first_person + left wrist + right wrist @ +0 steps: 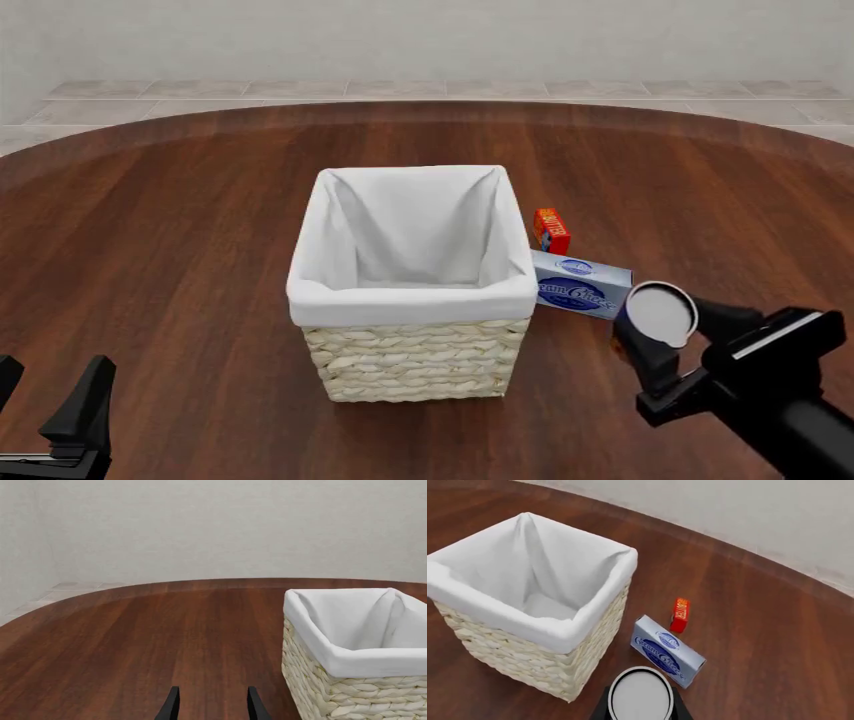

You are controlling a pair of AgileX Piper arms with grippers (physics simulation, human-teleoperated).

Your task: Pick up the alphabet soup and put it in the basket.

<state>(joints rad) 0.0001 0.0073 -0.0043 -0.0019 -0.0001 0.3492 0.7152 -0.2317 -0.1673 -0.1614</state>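
Note:
The alphabet soup (661,313) shows its silver-white lid and is held just right of the basket (414,292), near the front right corner. My right gripper (674,338) is shut on it. In the right wrist view the alphabet soup (640,695) sits between the dark fingers, with the basket (560,635) ahead and its white lining open and empty. My left gripper (51,398) stands open and empty at the front left. In the left wrist view, the left gripper (212,707) faces bare wood, with the basket (347,660) off to one side.
A blue-and-white flat box (582,283) lies on the table against the basket's right side, also seen as the flat box (667,651). A small red-orange box (551,230) stands just behind it, the same box (680,614). The round wooden table's far edge (427,108) curves behind.

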